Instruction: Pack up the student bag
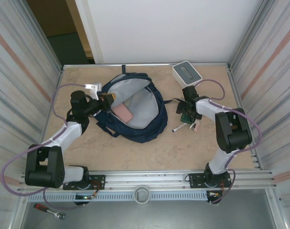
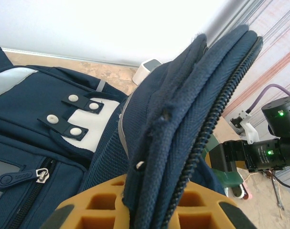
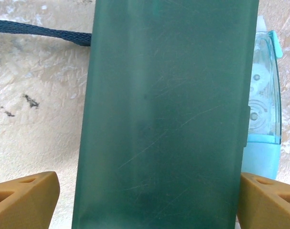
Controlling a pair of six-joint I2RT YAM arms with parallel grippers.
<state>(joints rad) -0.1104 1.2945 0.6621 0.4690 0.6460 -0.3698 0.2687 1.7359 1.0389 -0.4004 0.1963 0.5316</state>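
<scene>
**Top view.** The bag (image 1: 135,133) lies in the middle of the table (image 1: 135,157). It is open, and the pale inside faces up. Its long side runs from the far wall toward the arms, with its top loop pointing at the far wall. A pink thing (image 1: 122,112) lies inside, too small to tell what it is. The left gripper (image 1: 105,99) is at the bag's rim on the left side, but its fingers are hard to make out here. The right gripper (image 1: 187,113) hangs over a green case (image 1: 183,119) beside the bag and hides most of it. A pen (image 1: 179,128) lies near it, and a white box (image 1: 187,72) sits in the far corner.

**Left wrist view.** Here the grip is plain. The left gripper (image 2: 152,210) is clamped on the bag's (image 2: 192,109) zipper edge, which stands up between the orange fingers (image 2: 97,205). The picture's bottom edge cuts the fingers off. The bag's white patch with snap tabs (image 2: 82,114) shows up close.

**Right wrist view.** The green case (image 3: 168,114) is cut off at the top and bottom. The right gripper (image 3: 149,200) is spread wide, with one finger (image 3: 25,195) on each side of the case. Bare table (image 3: 39,119) shows between one finger and the case, so it is not squeezing. A light blue thing (image 3: 264,129) peeks out from behind the case, half hidden. A dark blue strap (image 3: 39,33) crosses the corner.
</scene>
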